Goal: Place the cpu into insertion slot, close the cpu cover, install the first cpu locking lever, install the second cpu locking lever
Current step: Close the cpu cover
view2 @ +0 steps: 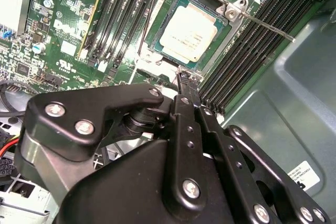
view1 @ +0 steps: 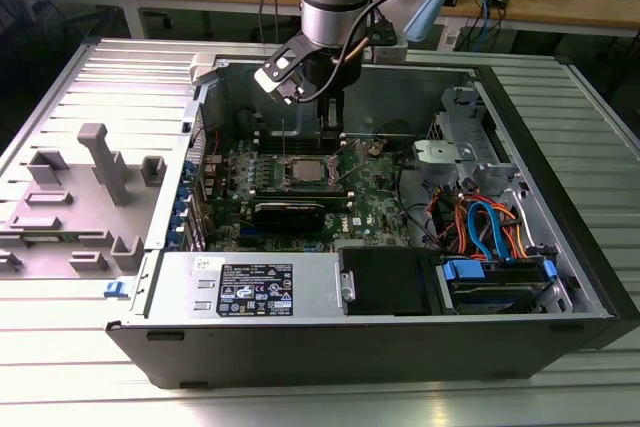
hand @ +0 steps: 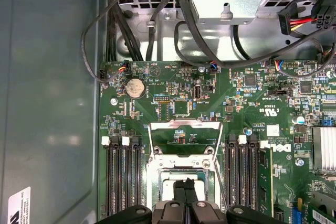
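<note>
The cpu [view2: 189,32] lies flat in the insertion slot [view2: 212,46], metal top up and edges square to the socket's frame. This looks like a finished seating rather than a chip in transit. In the exterior view the slot sits mid-board in the open computer case [view1: 350,352], towards the far side and below the arm. Being square, the chip has no long axis to speak of. It lies level with the green circuit board [hand: 173,85], between the banks of black memory slots [view2: 126,14]. The cpu cover [hand: 184,124] is swung open off the socket, towards the exterior view's right. Bare board shows through its window, which leaves the chip exposed from above. A thin locking lever [view2: 262,24] stands free, its rod running slantwise out from the socket corner over the memory slots, so nothing clamps the cover yet. The gripper [hand: 185,186] hangs just over the socket's far edge. Its fingers are pressed together with nothing between them, probably having let go of the chip, and its slim tip points down at the frame.
</note>
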`<state>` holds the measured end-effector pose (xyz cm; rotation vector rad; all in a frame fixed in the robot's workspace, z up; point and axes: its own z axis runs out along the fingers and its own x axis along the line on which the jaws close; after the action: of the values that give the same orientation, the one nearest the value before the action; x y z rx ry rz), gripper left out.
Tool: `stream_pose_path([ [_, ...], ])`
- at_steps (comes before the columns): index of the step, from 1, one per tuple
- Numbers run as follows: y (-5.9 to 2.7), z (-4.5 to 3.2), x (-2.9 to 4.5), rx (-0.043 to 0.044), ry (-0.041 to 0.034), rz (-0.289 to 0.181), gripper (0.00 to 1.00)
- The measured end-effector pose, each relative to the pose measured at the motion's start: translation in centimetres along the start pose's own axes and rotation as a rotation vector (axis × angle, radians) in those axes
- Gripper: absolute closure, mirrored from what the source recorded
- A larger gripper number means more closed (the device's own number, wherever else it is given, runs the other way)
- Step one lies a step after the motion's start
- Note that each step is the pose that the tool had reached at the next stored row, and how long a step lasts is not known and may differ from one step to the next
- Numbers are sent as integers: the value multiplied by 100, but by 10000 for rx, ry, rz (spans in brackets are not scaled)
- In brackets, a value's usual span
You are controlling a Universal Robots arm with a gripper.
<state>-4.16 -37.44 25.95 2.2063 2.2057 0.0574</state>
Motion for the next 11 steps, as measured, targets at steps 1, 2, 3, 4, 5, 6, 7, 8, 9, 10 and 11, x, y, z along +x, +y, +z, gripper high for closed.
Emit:
stream_pose_path([
  [1, 0, 0, 0, 1, -1, 0, 89],
  [2, 0, 0, 0, 0, -1, 0, 89],
  [3, 0, 0, 0, 1, -2, 0, 89],
  [4, 0, 0, 0, 1, -3, 0, 89],
  [5, 0, 0, 0, 0, -4, 0, 89],
  [6, 0, 0, 0, 1, -4, 0, 89],
  [7, 0, 0, 0, 1, -5, 0, 89],
  [8, 0, 0, 0, 0, -5, 0, 89],
  [9, 1, 0, 0, 1, -5, 1, 89],
  [10, 7, 1, 0, 0, -5, 0, 89],
  [11, 36, 2, 1, 1, -5, 1, 89],
])
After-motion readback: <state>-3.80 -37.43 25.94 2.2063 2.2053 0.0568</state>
